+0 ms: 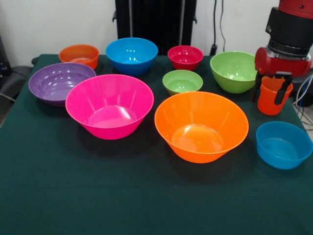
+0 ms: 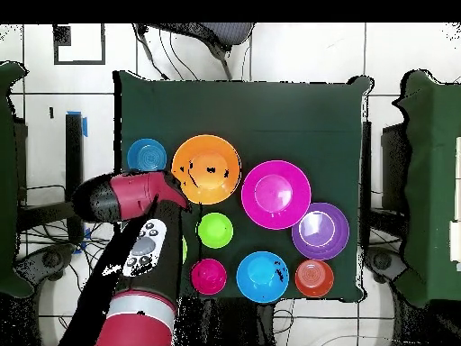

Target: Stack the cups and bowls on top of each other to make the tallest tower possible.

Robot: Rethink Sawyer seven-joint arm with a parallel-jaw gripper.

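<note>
The orange-red cup (image 1: 272, 108) stands upright at the table's right side in the front view. My gripper (image 1: 267, 99) is down over it, open, with one black finger (image 1: 256, 88) at its left side and the other across its front. The large orange bowl (image 1: 201, 127) (image 2: 206, 168) and the large pink bowl (image 1: 109, 105) (image 2: 275, 193) sit rim up in the middle. In the overhead view my arm (image 2: 135, 198) hides the cup. No bowls are stacked.
Other bowls stand apart on the dark green table (image 1: 146, 200): purple (image 1: 61, 82), mid blue (image 1: 131, 55), mid green (image 1: 234, 71), small red (image 1: 185, 57), small orange (image 1: 79, 55), small green (image 1: 182, 81) and small blue (image 1: 283, 144), which is just in front of the cup.
</note>
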